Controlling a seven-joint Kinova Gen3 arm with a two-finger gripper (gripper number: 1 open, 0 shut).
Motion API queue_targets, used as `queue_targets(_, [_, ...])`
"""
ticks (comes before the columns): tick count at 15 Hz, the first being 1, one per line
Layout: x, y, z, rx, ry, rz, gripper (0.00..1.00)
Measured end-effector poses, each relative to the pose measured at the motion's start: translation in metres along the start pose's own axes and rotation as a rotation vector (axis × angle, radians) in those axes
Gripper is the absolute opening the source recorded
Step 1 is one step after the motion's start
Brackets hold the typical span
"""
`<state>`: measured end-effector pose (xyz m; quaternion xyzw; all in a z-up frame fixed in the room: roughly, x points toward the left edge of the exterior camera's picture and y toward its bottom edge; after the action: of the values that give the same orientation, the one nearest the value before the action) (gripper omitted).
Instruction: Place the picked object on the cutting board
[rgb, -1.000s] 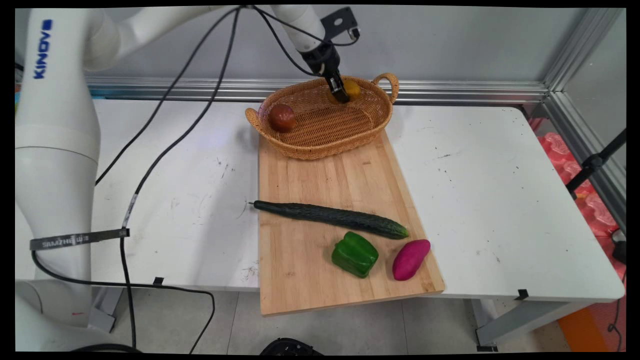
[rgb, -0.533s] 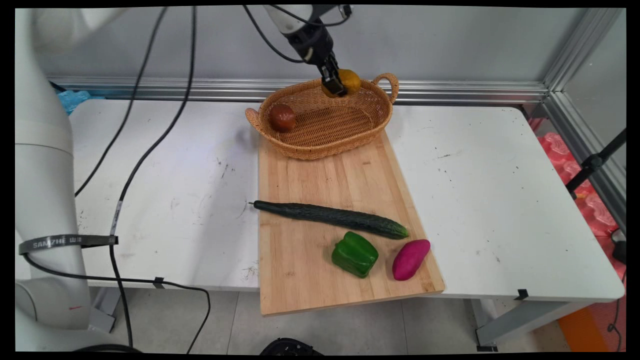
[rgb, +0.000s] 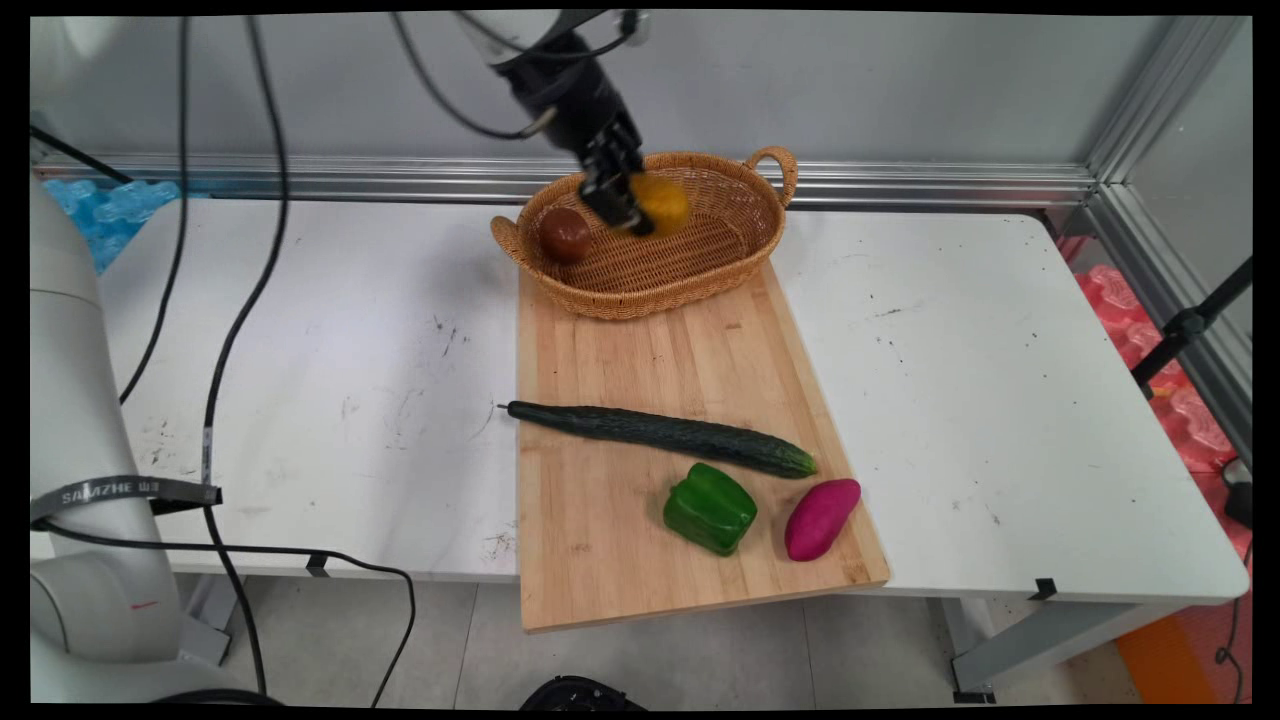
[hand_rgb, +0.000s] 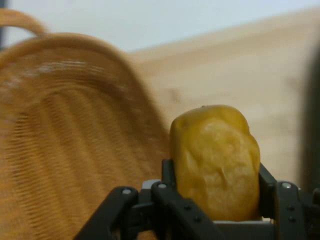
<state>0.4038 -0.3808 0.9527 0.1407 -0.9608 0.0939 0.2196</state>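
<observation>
While the gripper (rgb: 628, 205) pinches the yellow fruit (rgb: 662, 203) between its fingers so it cannot fall, it hangs over the wicker basket (rgb: 745, 235), near the brown fruit (rgb: 566, 235) inside.

Black gripper (rgb: 622, 200) on yellow-orange fruit (rgb: 662, 203); tan woven basket (rgb: 745, 235); reddish-brown fruit (rgb: 566, 235); dark green cucumber (rgb: 660, 436); bright green pepper (rgb: 710, 508); magenta sweet potato (rgb: 821, 518); pale wooden board (rgb: 640, 350); white table (rgb: 1000, 400).
</observation>
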Motion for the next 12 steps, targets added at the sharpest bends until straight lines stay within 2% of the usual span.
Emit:
queue_targets(4, [-0.016, 0.039, -0.013, -0.121, -0.009, 0.127, 0.0])
queue_targets(6, [-0.023, 0.055, -0.014, -0.168, -0.014, 0.176, 0.0])
queue_targets(12, [-0.039, 0.094, 0.01, -0.256, -0.014, 0.305, 0.0])
